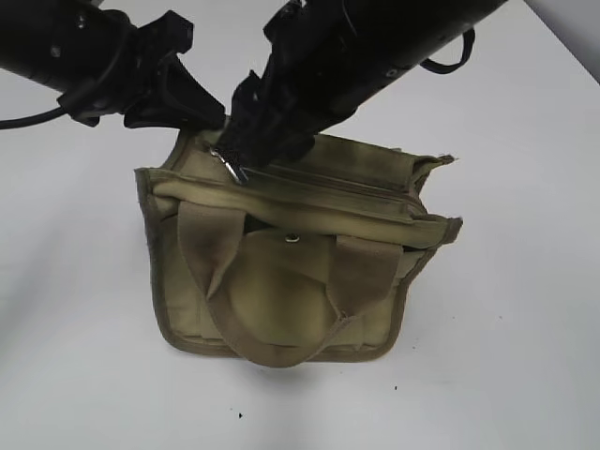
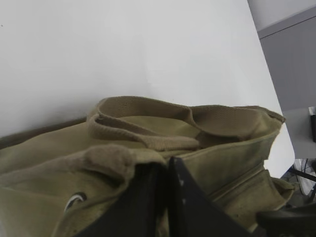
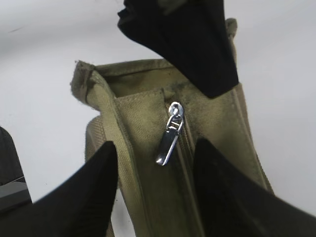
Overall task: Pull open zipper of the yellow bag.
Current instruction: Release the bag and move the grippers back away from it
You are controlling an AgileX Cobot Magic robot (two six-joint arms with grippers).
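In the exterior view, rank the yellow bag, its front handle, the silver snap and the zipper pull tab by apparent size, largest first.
1. yellow bag
2. front handle
3. zipper pull tab
4. silver snap

The last two are both tiny, so their order is unsure.

The yellow bag (image 1: 281, 309) sits on a white table (image 1: 506, 356).

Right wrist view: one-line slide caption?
Open right gripper straddles the silver pull tab on the yellow bag, not yet gripping.

lab-type test bench: bare white tabletop (image 1: 525, 356) fills the frame; grey wall panel (image 2: 291, 64) at upper right of left wrist view; no household furnishings visible.
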